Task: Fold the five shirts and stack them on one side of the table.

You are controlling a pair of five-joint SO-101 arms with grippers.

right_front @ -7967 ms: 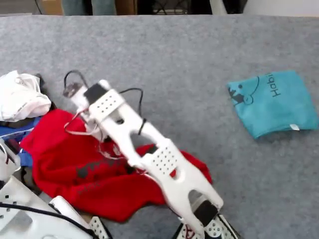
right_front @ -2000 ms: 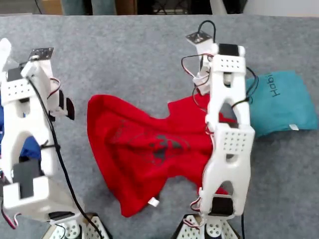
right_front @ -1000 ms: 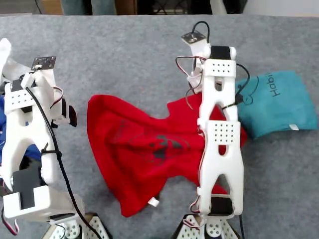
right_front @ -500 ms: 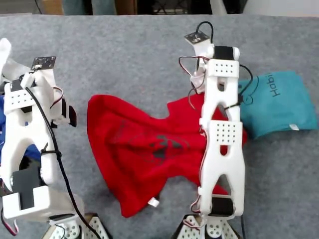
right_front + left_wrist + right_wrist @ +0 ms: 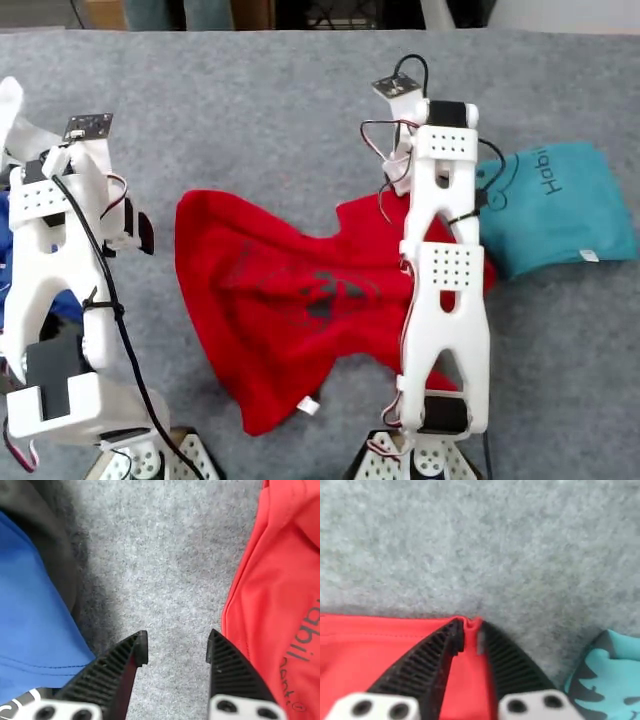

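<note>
A red shirt (image 5: 290, 300) lies spread and rumpled at the table's middle, print side up. My right gripper (image 5: 470, 630) is shut on a pinch of the red shirt's edge (image 5: 380, 640) at its far right corner, beside the folded teal shirt (image 5: 555, 205). The right arm (image 5: 440, 280) lies over the shirt's right side. My left gripper (image 5: 172, 647) stands open over bare grey cloth, between the red shirt (image 5: 280, 600) and a blue shirt (image 5: 30, 615), holding nothing. In the high view the left arm (image 5: 60, 260) stands at the left edge.
A folded teal shirt (image 5: 607, 670) rests at the far right. A white shirt (image 5: 15, 125) and a dark garment (image 5: 45, 535) lie with the blue shirt (image 5: 60, 300) at the left edge. The table is covered in grey felt (image 5: 270, 110).
Eight seconds ago the red shirt lay bunched at the left under one arm; it now lies spread in the middle. Over the last second the right arm shifted slightly; the left arm stayed still.
</note>
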